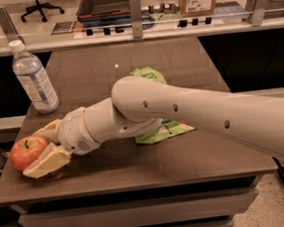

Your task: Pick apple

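The apple (27, 151) is round and red-orange with a short dark stem, sitting at the front left corner of the dark table (185, 156). My gripper (41, 148) reaches in from the right; its two cream fingers (47, 162) lie on either side of the apple, one behind it and one in front. The fingers press against the apple, which rests low over the table surface.
A clear water bottle (34, 78) with a white cap stands behind the gripper at the left. A green snack bag (151, 77) lies mid-table, mostly hidden under my arm. The table's left and front edges are close to the apple.
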Controlling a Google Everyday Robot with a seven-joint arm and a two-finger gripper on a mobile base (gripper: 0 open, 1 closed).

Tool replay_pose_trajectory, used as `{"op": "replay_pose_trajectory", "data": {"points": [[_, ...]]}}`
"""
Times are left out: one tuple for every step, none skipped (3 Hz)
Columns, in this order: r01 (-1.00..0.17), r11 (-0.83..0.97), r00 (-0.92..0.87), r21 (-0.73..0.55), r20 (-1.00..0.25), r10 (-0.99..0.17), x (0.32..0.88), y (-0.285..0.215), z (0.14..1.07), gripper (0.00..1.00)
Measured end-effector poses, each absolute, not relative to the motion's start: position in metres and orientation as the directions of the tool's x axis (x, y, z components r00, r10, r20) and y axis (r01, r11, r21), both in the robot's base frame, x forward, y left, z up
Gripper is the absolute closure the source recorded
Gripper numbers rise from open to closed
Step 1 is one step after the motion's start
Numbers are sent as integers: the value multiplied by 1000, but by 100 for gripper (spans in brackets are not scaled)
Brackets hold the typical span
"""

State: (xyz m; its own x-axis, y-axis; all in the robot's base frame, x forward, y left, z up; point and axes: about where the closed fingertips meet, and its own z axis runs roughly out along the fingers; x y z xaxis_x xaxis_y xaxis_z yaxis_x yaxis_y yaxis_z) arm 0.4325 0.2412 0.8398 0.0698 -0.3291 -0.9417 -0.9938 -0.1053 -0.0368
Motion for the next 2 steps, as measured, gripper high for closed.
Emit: {"op": "replay_pose_trajectory", "data": {"points": [[-993,-109,81,-47,-942,-326,433,241,843,100],[-988,-130,123,-88,-947,-297,442,237,863,100]]}}
